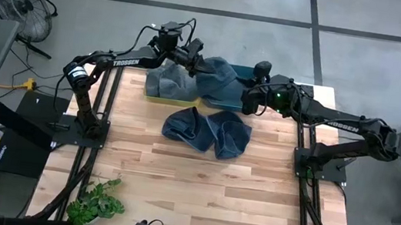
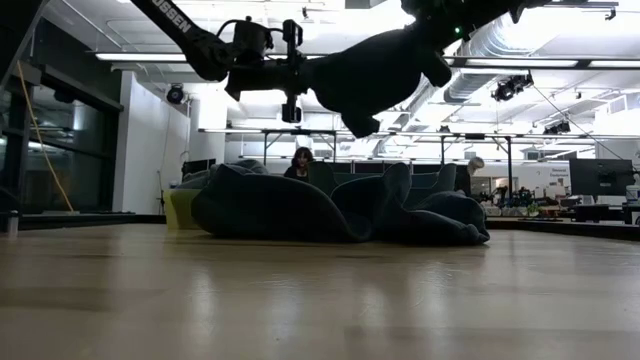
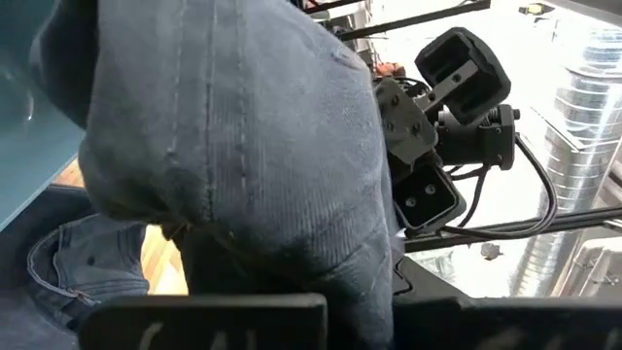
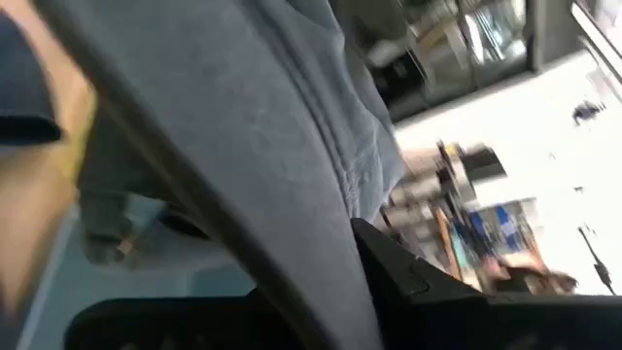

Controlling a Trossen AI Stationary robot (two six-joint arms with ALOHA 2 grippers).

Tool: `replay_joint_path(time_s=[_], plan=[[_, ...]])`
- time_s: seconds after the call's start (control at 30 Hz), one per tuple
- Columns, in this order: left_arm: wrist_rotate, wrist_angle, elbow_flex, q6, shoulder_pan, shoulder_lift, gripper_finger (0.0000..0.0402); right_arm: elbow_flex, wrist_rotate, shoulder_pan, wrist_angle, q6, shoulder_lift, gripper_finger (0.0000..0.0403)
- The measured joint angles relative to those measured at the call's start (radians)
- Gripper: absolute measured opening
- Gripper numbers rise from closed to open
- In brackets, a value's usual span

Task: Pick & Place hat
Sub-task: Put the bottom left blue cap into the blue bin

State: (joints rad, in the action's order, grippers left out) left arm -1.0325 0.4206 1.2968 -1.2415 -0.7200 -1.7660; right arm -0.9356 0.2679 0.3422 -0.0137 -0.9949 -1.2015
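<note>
Corduroy-soft and light, the blue-grey hat hangs slack between both grippers above the table's far edge.

Both grippers hold it: the left gripper is clamped on one side of the cloth and the right gripper is clamped on the opposite side, so the hat stretches and sags between them, clear of the wooden table. In the low view it droops under the arms like a limp pouch. Directly below the grippers sits a teal tray with another hat in the yellow-edged tray beside it, and just nearer lie two more hats. I judge the fabric floppy, not fragile and unlikely to slip; it will fold wherever unsupported, so a pinch at the stitched brim or a seam ridge should hold best.
</note>
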Motion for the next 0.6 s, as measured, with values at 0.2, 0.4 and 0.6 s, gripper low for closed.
replay_joint_path(time_s=[0.2, 0.4, 0.6], plan=[[0.001, -0.001, 0.000, 0.007, 0.000, 0.000, 0.0002, 0.000, -0.111, -0.001, 0.053, 0.014, 0.000, 0.0088], [0.008, -0.001, 0.000, 0.008, 0.000, 0.000, 0.0001, 0.000, -0.100, -0.009, 0.062, 0.028, 0.000, 0.0161], [0.027, 0.039, 0.000, 0.015, -0.018, 0.000, 0.0001, 0.000, -0.057, -0.066, 0.104, 0.077, 0.025, 0.0209]])
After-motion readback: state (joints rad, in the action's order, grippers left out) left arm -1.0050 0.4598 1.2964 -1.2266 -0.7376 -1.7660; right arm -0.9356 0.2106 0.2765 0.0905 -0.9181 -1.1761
